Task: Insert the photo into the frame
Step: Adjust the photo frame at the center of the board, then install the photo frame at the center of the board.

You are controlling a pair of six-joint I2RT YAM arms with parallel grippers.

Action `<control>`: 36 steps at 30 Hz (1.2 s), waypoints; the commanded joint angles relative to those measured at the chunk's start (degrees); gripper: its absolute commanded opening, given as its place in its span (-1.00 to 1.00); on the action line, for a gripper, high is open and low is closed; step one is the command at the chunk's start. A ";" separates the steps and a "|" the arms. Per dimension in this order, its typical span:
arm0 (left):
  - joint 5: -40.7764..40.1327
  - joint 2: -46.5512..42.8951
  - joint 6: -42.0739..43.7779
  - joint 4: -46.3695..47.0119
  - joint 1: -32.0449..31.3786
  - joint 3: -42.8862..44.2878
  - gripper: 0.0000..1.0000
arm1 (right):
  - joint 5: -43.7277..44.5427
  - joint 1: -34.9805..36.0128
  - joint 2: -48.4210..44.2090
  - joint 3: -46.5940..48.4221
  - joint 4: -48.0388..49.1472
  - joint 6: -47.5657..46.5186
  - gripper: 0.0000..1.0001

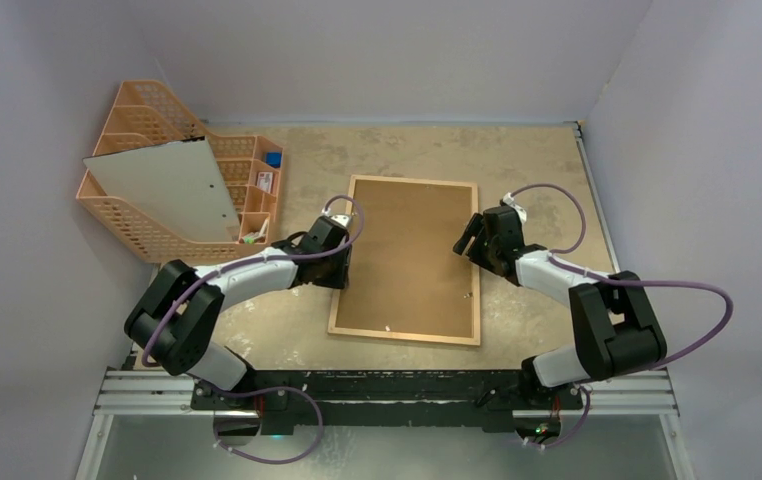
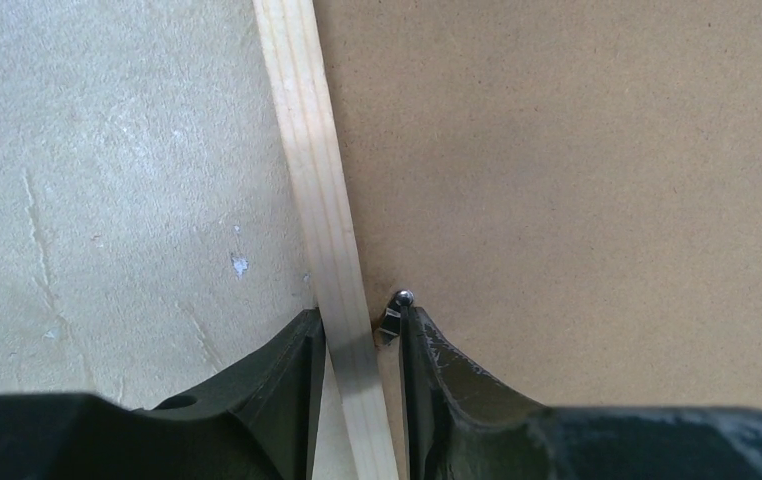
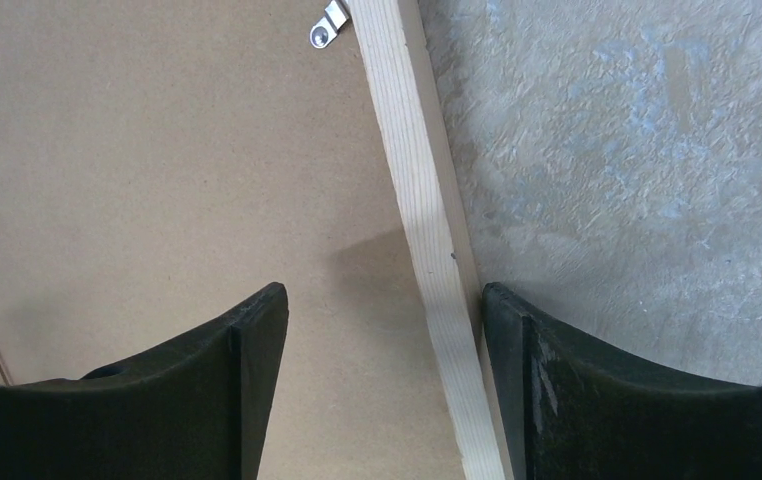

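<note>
The frame lies flat mid-table, its thin light-wood edging around a brown hardboard panel. The photo is hidden. My left gripper is at the frame's left edge. In the left wrist view it is closed narrowly across the wood edging, with its right finger against a small metal clip on the panel. My right gripper is open at the right edge. In the right wrist view it straddles the edging, one finger over the panel, the other outside the frame.
An orange mesh organizer stands at the back left and holds a pale grey blank sheet and small items. Another metal clip sits on the panel near the right edging. Grey walls close in on three sides.
</note>
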 commanded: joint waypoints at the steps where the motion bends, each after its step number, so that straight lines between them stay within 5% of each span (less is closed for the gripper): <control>1: -3.94 1.21 1.42 -0.65 -1.23 1.19 -0.65 | -2.94 0.26 1.04 -1.07 0.85 1.31 0.46; 9: -7.19 0.93 1.77 -1.15 -2.64 1.45 -1.00 | -3.44 0.25 1.44 -1.62 1.40 1.56 0.45; 36: -6.42 5.51 11.70 -13.33 -5.60 10.58 -1.00 | -4.78 0.23 2.41 -2.09 2.54 1.73 0.44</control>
